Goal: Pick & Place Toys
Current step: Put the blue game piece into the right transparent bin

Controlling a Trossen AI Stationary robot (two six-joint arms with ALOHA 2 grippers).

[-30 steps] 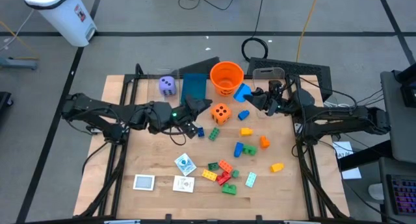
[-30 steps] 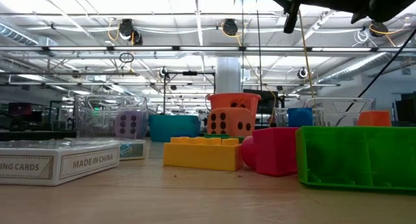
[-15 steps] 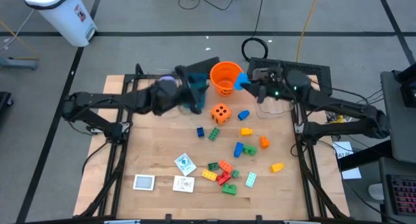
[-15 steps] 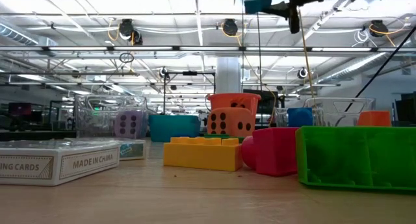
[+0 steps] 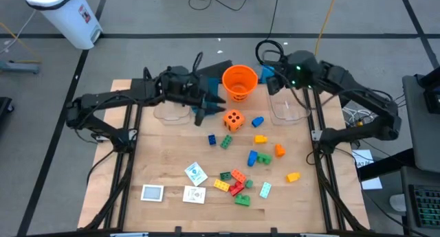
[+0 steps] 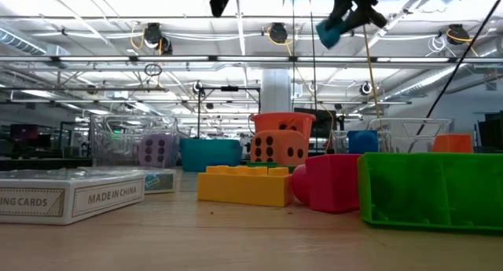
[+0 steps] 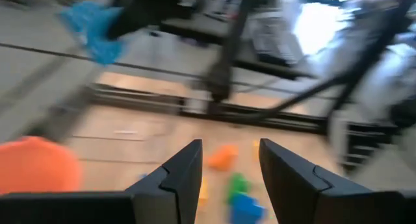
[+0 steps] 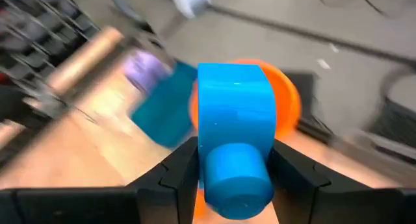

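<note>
My right gripper [image 5: 271, 80] is shut on a blue brick [image 8: 234, 113], high above the table just right of the orange bucket [image 5: 240, 82]. The low view shows that brick [image 6: 330, 31] up in the air. My left gripper [image 7: 227, 165] is open with nothing between its fingers. It hovers by the teal box, left of the orange die [image 5: 234, 119]. Coloured bricks [image 5: 237, 182] and white cards [image 5: 195, 194] lie flat on the wooden table. The purple die [image 6: 157, 149] stands at the far left. My right gripper pinches the blue brick by its two opposite sides [image 8: 203, 149] between its two fingers. They come from the table's right side, slanting down. The brick's round stud [image 8: 237, 175] faces back toward the wrist. It is lifted clear of the table and everything on it.
Two clear bins [image 5: 172, 112] [image 5: 289, 108] sit at the far left and far right of the table, with the teal box [image 8: 166, 120] between the left bin and the bucket. A card box [image 6: 71, 194] lies near the front edge.
My right gripper has gone with the blue brick toward the table's far edge, tipping as it went, to a place beside the bucket's rim. My left gripper has swung from the table's middle toward the far edge and rolled about its own line.
</note>
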